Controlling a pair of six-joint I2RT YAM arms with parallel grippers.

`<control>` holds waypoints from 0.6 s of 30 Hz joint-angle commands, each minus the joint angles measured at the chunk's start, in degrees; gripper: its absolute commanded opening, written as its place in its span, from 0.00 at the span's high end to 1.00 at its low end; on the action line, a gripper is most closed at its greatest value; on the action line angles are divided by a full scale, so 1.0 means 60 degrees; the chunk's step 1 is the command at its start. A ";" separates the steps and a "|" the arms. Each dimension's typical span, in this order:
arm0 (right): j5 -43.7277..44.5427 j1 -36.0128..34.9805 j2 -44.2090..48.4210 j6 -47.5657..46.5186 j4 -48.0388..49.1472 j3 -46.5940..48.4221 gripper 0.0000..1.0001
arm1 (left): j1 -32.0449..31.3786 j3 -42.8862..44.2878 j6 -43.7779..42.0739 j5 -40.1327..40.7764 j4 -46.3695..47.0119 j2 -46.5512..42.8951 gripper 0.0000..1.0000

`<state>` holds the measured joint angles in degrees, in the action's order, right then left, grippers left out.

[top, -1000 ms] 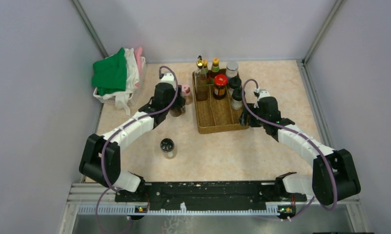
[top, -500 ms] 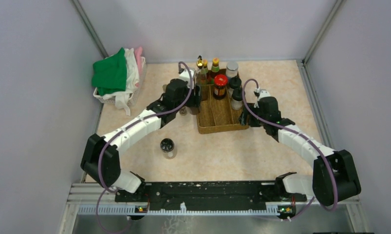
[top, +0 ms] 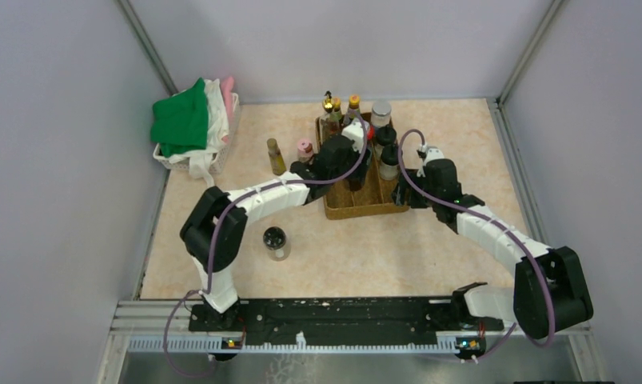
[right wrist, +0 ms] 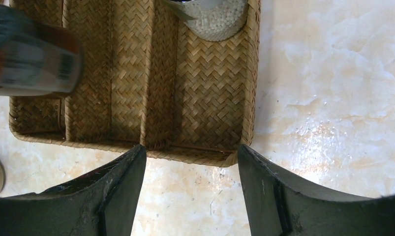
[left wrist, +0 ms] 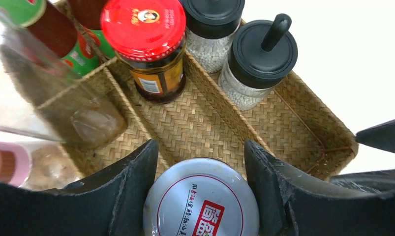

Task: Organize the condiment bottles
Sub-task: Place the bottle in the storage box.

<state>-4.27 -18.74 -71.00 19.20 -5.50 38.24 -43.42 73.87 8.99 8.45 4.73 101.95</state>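
My left gripper (top: 356, 158) hangs over the brown woven tray (top: 365, 204) and is shut on a silver-lidded jar (left wrist: 201, 201), held above the tray's middle compartment (left wrist: 195, 118). At the back of the tray stand a red-lidded jar (left wrist: 143, 24), two black-capped jars (left wrist: 261, 49) of white grains, and a tall clear gold-topped bottle (top: 328, 108). A pink-capped bottle (top: 305, 150) and a small yellow-capped bottle (top: 274, 156) stand left of the tray. A black-capped jar (top: 275, 242) stands alone on the table. My right gripper (top: 404, 192) is open and empty at the tray's front right corner (right wrist: 234, 155).
A white basket of green, white and pink cloths (top: 191, 128) sits at the back left. Grey walls close in the table on three sides. The front halves of the tray's compartments (right wrist: 126, 73) hold nothing.
My left arm has swung right, from beside the tray's left side to over the tray, carrying the silver-lidded jar. The pink-capped and yellow-capped bottles now show. The right arm has not moved.
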 commanded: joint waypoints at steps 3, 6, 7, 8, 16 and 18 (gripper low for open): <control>0.0051 -0.0007 0.0134 -0.0145 0.0299 -0.0129 0.32 | -0.0058 0.0716 -0.0454 0.0390 0.2477 0.0813 0.81; -0.0008 0.0067 0.0036 -0.0166 0.0398 -0.0162 0.32 | -0.0088 0.0735 -0.0556 0.0536 0.2877 0.1192 0.81; -0.0050 0.0087 -0.0027 -0.0181 0.0436 -0.0169 0.32 | -0.0099 0.0722 -0.0575 0.0584 0.3008 0.1295 0.82; -0.0062 0.0102 -0.0055 -0.0190 0.0473 -0.0176 0.32 | -0.0102 0.0704 -0.0620 0.0590 0.3192 0.1396 0.82; -0.0202 0.0203 -0.0359 -0.0244 0.0706 -0.0207 0.32 | -0.0117 0.1005 -0.0774 0.0619 0.3827 0.2176 0.82; -0.0228 0.0220 -0.0424 -0.0242 0.0768 -0.0220 0.32 | -0.0131 0.1033 -0.0796 0.0645 0.3979 0.2326 0.82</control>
<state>-5.08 -18.09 -72.31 18.55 -2.87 37.85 -43.94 76.82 5.37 11.35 20.18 115.48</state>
